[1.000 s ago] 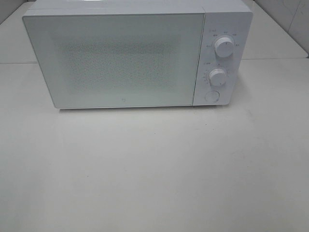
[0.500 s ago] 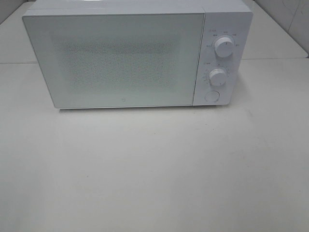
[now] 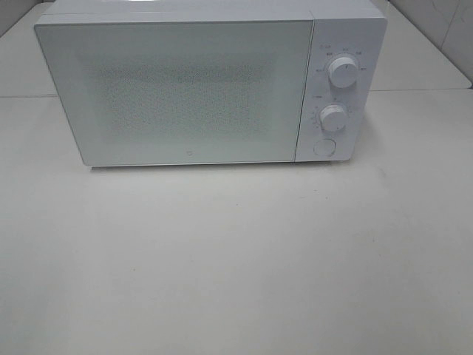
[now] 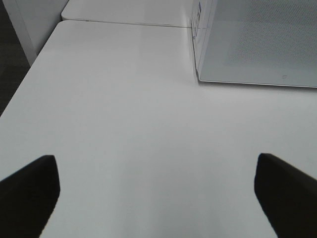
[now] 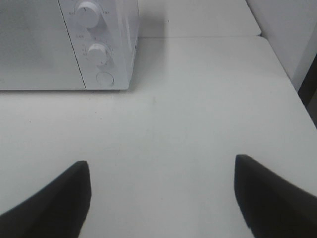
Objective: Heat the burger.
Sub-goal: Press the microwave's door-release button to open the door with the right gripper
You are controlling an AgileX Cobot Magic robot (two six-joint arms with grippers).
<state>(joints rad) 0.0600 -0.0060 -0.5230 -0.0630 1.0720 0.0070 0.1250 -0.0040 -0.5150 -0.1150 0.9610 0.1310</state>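
The burger is out of view in every frame. A white microwave (image 3: pixel 185 89) stands at the back of the table with its door shut; it has two round knobs (image 3: pixel 343 72) and a round button (image 3: pixel 324 146) on its right panel. My left gripper (image 4: pixel 156 191) is open over bare table, to the front left of the microwave (image 4: pixel 252 42), nothing between its dark fingers (image 4: pixel 29 191). My right gripper (image 5: pixel 161 196) is open too, to the front right of the microwave (image 5: pixel 64 44), with empty fingers (image 5: pixel 270 191). Neither gripper shows in the exterior high view.
The white table (image 3: pixel 236 259) stretches in front of the microwave. Its left edge (image 4: pixel 29 74) and right edge (image 5: pixel 287 74) show in the wrist views. A seam (image 3: pixel 421 90) runs across the table behind the microwave's front line.
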